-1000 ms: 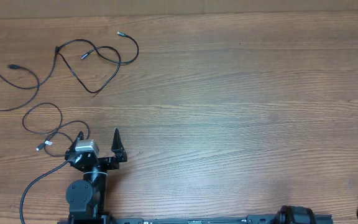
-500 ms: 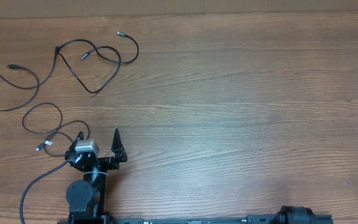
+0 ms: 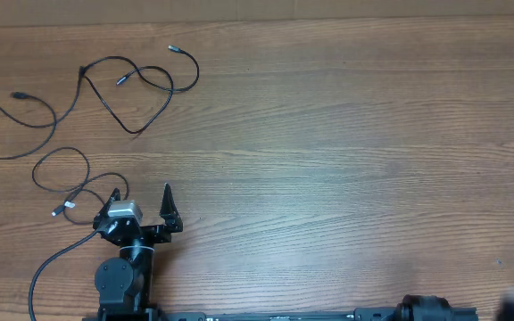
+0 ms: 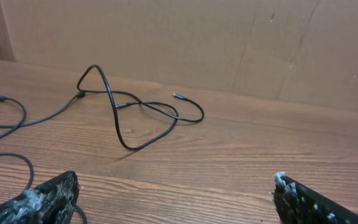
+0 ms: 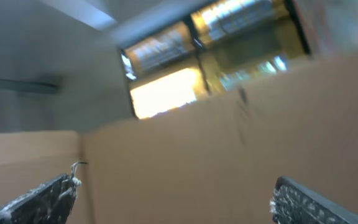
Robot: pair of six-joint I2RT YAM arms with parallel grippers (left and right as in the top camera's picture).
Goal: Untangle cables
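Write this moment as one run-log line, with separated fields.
left gripper: open, empty, facing cables | right gripper: open, empty, pointing upward | cables: lying on table, untouched

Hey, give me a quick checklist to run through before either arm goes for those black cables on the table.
1. Left gripper open and empty: ok.
2. Right gripper open and empty: ok.
3. Right gripper aimed at the table: not ok; its camera sees only a cardboard wall, windows and the ceiling.
4. Looped cable in the left wrist view: ok.
5. All cables lying separate: cannot tell; strands cross at the far left.
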